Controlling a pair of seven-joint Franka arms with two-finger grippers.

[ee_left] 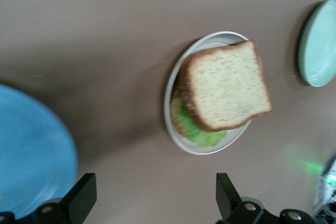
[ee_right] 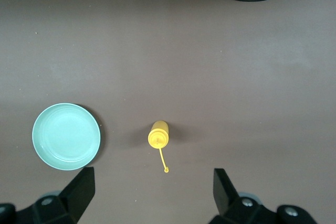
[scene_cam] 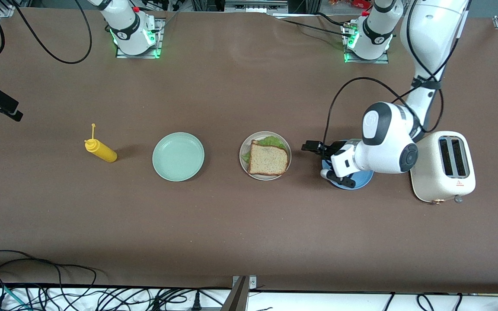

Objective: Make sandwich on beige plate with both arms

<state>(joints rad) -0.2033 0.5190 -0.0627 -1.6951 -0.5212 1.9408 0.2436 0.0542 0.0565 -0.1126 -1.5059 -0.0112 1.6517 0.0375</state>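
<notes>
The sandwich (scene_cam: 268,159) lies on the beige plate (scene_cam: 253,136) at the table's middle: a toast slice on top, with green lettuce (scene_cam: 270,141) sticking out under it. In the left wrist view the top toast (ee_left: 226,85) sits skewed over the lettuce (ee_left: 205,136) on the plate (ee_left: 170,90). My left gripper (scene_cam: 323,162) (ee_left: 155,184) is open and empty over the edge of the blue plate (scene_cam: 361,179), beside the beige plate. My right gripper (ee_right: 153,178) is open and empty, high over the table near the yellow bottle (ee_right: 158,134); the front view shows it at its left edge.
A mint green plate (scene_cam: 178,156) (ee_right: 66,136) lies beside the beige plate toward the right arm's end, with a yellow squeeze bottle (scene_cam: 100,150) past it. A cream toaster (scene_cam: 443,166) stands at the left arm's end next to the blue plate (ee_left: 26,150).
</notes>
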